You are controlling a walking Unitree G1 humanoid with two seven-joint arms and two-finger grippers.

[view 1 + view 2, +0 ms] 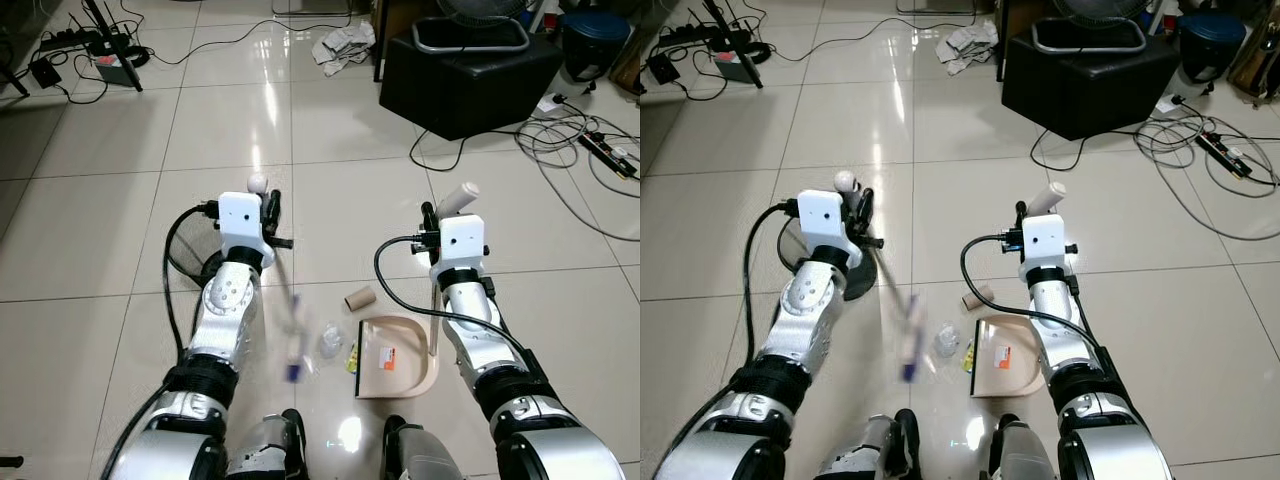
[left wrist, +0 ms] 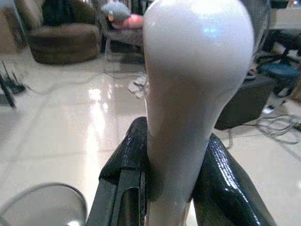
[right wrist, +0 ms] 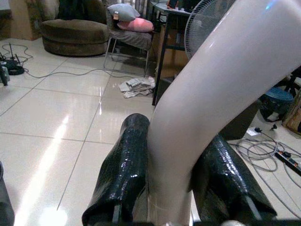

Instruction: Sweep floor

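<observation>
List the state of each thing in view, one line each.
Left tool: shut on the broom handle.
Right tool: shut on the dustpan handle.
Broom: blurred, head near the litter.
Dustpan: resting on the floor, a scrap at its mouth.
Cardboard tube: lying on the tile, outside the dustpan.
Clear wrapper: crumpled, on the floor beside the dustpan.
</observation>
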